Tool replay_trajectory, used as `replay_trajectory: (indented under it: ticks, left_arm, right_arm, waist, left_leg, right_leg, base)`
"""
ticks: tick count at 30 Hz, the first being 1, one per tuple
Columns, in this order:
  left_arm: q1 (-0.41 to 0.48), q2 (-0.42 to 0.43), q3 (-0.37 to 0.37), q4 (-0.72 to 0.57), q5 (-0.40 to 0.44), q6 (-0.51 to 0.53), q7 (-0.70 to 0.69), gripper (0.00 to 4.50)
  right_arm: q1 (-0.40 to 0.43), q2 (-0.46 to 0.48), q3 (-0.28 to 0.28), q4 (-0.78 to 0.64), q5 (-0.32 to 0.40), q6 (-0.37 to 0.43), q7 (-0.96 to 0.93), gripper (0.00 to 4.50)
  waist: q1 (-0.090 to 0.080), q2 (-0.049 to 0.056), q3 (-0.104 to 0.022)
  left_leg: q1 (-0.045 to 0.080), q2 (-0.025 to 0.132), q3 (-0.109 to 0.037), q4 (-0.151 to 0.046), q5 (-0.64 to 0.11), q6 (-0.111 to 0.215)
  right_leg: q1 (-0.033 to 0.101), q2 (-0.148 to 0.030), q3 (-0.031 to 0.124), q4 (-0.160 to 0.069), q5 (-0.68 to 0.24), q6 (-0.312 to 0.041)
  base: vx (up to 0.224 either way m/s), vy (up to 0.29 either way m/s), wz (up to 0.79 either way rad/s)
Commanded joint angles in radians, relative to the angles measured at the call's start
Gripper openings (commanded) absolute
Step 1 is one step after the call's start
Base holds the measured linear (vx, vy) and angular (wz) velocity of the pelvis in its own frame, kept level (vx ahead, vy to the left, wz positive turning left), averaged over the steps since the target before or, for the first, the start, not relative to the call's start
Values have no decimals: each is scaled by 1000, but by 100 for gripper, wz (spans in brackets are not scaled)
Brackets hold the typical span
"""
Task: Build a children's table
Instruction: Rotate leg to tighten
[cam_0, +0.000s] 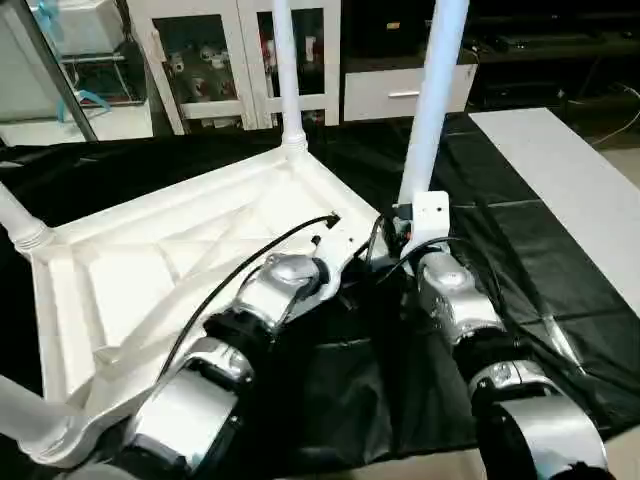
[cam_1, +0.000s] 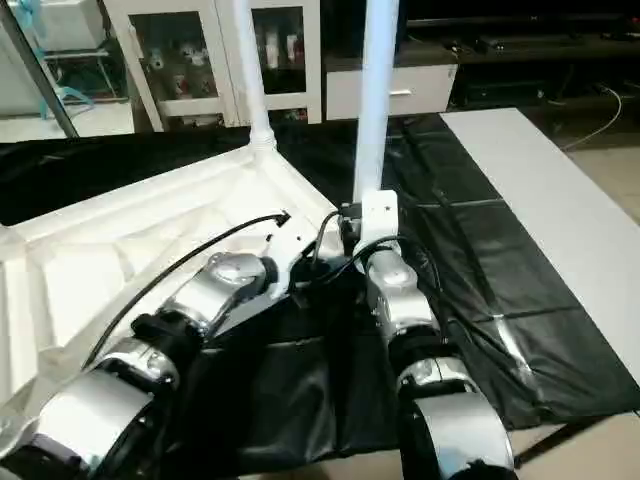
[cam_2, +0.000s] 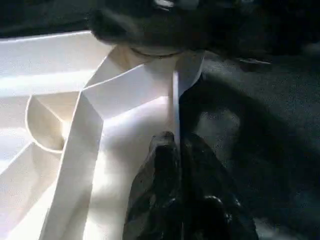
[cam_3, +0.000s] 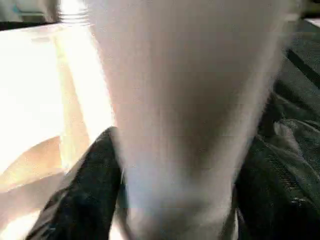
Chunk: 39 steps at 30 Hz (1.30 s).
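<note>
The upturned tabletop (cam_0: 150, 270) lies on the black-covered work table (cam_0: 560, 290). The left gripper (cam_2: 176, 145) pinches its rim; the right gripper (cam_3: 175, 200) seemingly clasps the fourth leg (cam_0: 432, 100). If tilted, that leg could jam in its corner socket.

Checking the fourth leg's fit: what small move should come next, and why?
Probably press the held leg straight down into the corner socket. The right gripper grips it upright there, while the left gripper pinches the tabletop rim beside it.
</note>
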Motion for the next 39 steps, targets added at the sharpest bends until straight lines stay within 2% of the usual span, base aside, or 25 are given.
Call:
replay_trajectory:
  ticks: [1, 2, 5, 6, 7, 8, 9, 11, 12, 13, 15, 19, 21, 22, 24, 26, 28, 31, 35, 36, 39]
  left_arm:
    - [68, 76, -12, -66, 9, -59, -105, 0]
    - [76, 84, -14, -77, 6, -65, -125, 0]
    - [113, 123, -26, -128, -3, -69, -210, 0]
    - [135, 151, -40, -163, -9, -83, -273, 0]
    - [148, 168, -48, -183, -12, -94, -310, 0]
    - [159, 184, -55, -203, -17, -101, -346, 0]
    - [169, 201, -61, -222, -23, -108, -382, 0]
    - [190, 241, -71, -268, -40, -116, -459, 0]
    - [197, 253, -73, -283, -45, -119, -482, 0]
    - [210, 272, -68, -316, -60, -104, -522, 0]
    - [216, 284, -63, -334, -73, -97, -551, 0]
    - [228, 304, -60, -373, -96, -73, -605, 0]
    - [230, 304, -58, -386, -103, -66, -610, 0]
    - [230, 304, -58, -386, -103, -66, -610, 0]
    - [230, 302, -57, -390, -105, -63, -611, 0]
    - [232, 302, -57, -396, -106, -59, -614, 0]
    - [238, 299, -57, -408, -107, -51, -617, 0]
    - [244, 300, -56, -421, -108, -41, -622, 0]
    - [249, 301, -57, -426, -109, -37, -623, 0]
    - [250, 302, -56, -428, -109, -35, -623, 0]
    - [253, 305, -56, -435, -112, -27, -628, 0]
  right_arm:
    - [48, -14, 30, -78, 20, -39, 127, 355]
    - [55, -22, 30, -90, 21, -41, 138, 367]
    - [87, -72, 32, -144, 20, -57, 192, 385]
    - [107, -104, 36, -176, 25, -65, 249, 399]
    - [119, -123, 38, -194, 28, -70, 285, 399]
    - [131, -140, 40, -211, 38, -68, 329, 418]
    - [146, -161, 48, -234, 52, -60, 391, 418]
    - [189, -210, 70, -289, 84, -36, 543, 418]
    - [203, -224, 77, -308, 94, -28, 589, 418]
    - [235, -253, 95, -358, 115, -6, 676, 418]
    - [254, -276, 109, -387, 125, 6, 729, 418]
    - [276, -303, 127, -425, 150, 40, 818, 418]
    - [281, -309, 139, -428, 147, 51, 847, 418]
    - [281, -309, 139, -428, 147, 51, 847, 402]
    - [282, -309, 143, -430, 148, 59, 859, 402]
    - [285, -309, 143, -438, 154, 70, 870, 366]
    - [284, -307, 144, -444, 161, 86, 881, 349]
    - [285, -307, 144, -450, 161, 100, 895, 334]
    - [288, -308, 143, -451, 164, 110, 917, 304]
    - [288, -308, 143, -452, 165, 112, 920, 287]
    - [289, -310, 144, -454, 166, 115, 924, 275]
  waist:
    - [8, -26, -62]
    - [6, -26, -63]
    - [3, -20, -64]
    - [6, -16, -64]
    - [9, -19, -65]
    - [12, -13, -65]
    - [16, -12, -67]
    - [25, -13, -70]
    - [29, -8, -70]
    - [34, -10, -70]
    - [38, -12, -69]
    - [39, -12, -63]
    - [39, -12, -63]
    - [39, -12, -63]
    - [39, -13, -64]
    - [39, -13, -66]
    - [40, -14, -69]
    - [40, -16, -68]
    - [41, -15, -68]
    - [41, -17, -69]
    - [42, -16, -69]
  left_leg:
    - [13, 63, -38, -73, -186, 83]
    - [13, 63, -37, -72, -179, 86]
    - [16, 65, -34, -72, -156, 93]
    - [18, 65, -34, -72, -157, 91]
    - [16, 67, -34, -71, -155, 94]
    - [15, 68, -32, -70, -155, 95]
    - [18, 69, -32, -70, -153, 96]
    - [16, 70, -30, -65, -126, 111]
    - [16, 71, -30, -64, -119, 115]
    - [16, 71, -28, -62, -114, 128]
    - [12, 71, -28, -62, -130, 126]
    - [16, 71, -29, -68, -192, 84]
    - [17, 72, -30, -71, -202, 70]
    - [18, 71, -30, -71, -204, 66]
    - [16, 70, -31, -70, -192, 64]
    - [15, 70, -31, -68, -166, 72]
    - [14, 69, -30, -64, -140, 88]
    - [12, 69, -30, -64, -135, 96]
    - [13, 69, -30, -63, -132, 97]
    - [13, 69, -30, -62, -131, 97]
    - [13, 69, -30, -62, -128, 97]
  right_leg:
    - [47, -95, 46, -79, -182, -211]
    - [46, -93, 46, -78, -173, -212]
    - [39, -87, 47, -72, -143, -230]
    - [38, -86, 46, -72, -138, -234]
    - [41, -88, 47, -71, -129, -231]
    - [37, -87, 48, -67, -112, -234]
    - [38, -84, 47, -65, -90, -234]
    - [37, -83, 47, -57, -33, -244]
    - [36, -82, 47, -55, -20, -245]
    - [36, -80, 46, -52, 12, -254]
    - [34, -82, 46, -52, -10, -254]
    - [30, -83, 48, -66, -130, -242]
    - [30, -83, 49, -67, -156, -237]
    - [28, -84, 49, -69, -160, -236]
    - [30, -84, 49, -66, -144, -236]
    - [32, -83, 49, -62, -109, -238]
    - [32, -83, 47, -58, -73, -246]
    - [32, -83, 46, -59, -75, -246]
    - [31, -82, 46, -59, -84, -246]
    - [32, -82, 46, -58, -82, -246]
    - [32, -83, 46, -58, -82, -245]
  base:
    - [0, 0, 0]
    - [0, 0, 0]
    - [0, 0, 0]
    - [0, 0, 0]
    - [0, 0, 0]
    - [0, 0, 0]
    - [0, 0, 0]
    - [0, 0, 0]
    - [0, 0, 0]
    - [0, 0, 0]
    - [0, 0, 0]
    - [0, 0, 0]
    - [0, 0, 0]
    - [0, 0, 0]
    - [0, 0, 0]
    - [0, 0, 0]
    - [0, 0, 0]
    - [0, 0, 0]
    - [0, 0, 0]
    - [0, 0, 0]
    - [0, 0, 0]
